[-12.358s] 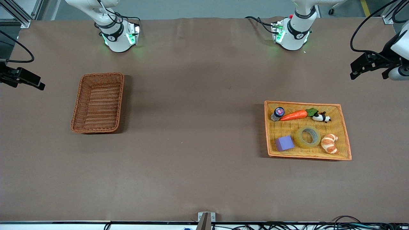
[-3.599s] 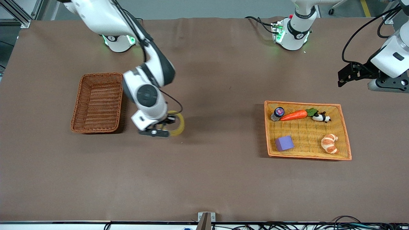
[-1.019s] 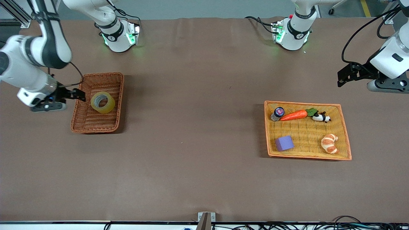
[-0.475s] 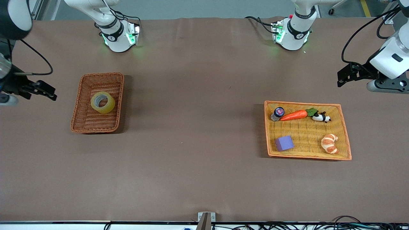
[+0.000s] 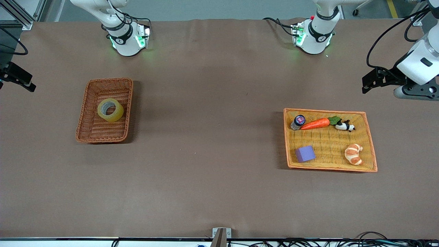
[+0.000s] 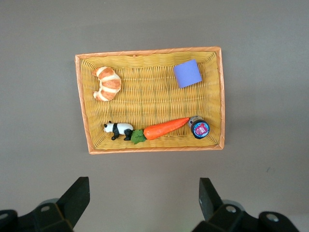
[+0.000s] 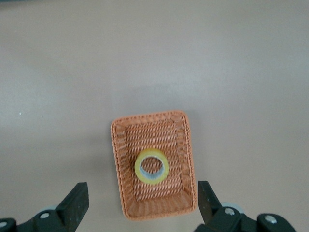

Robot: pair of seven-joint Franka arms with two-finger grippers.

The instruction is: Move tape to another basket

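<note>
Two grippers show, both up and clear of the work. Right gripper [image 5: 19, 79] hangs over the bare table edge at the right arm's end, jaws spread wide with nothing between them; its wrist view shows both fingertips [image 7: 77, 198] well apart and the basket [image 7: 188, 164] framed between them from above. Basket [image 5: 127, 103] sits on the table toward the right arm's end, dark woven sides raised. Tape [image 5: 110, 109] lies flat inside it, hole up, roughly mid-basket and slightly toward the bases' end, apart from the walls; same reading in the right wrist view, tape [image 7: 152, 166] centred on the woven floor. Judgement: the transfer looks done, and the step in hand is the retreat. To do it well, the right arm wants to stay high and away from the basket rim, jaws left released, so nothing nudges the roll or drags the basket. Toward the left arm's end sits the tray [image 5: 368, 137], holding jar [image 5: 298, 121], carrot [image 5: 315, 124], panda [image 5: 345, 126], block [image 5: 305, 153] and croissant [image 5: 354, 154]. Left gripper [image 5: 372, 82] waits over bare table beside the tray, jaws wide and empty, fingertips [image 6: 77, 195] far apart in its own view.
</note>
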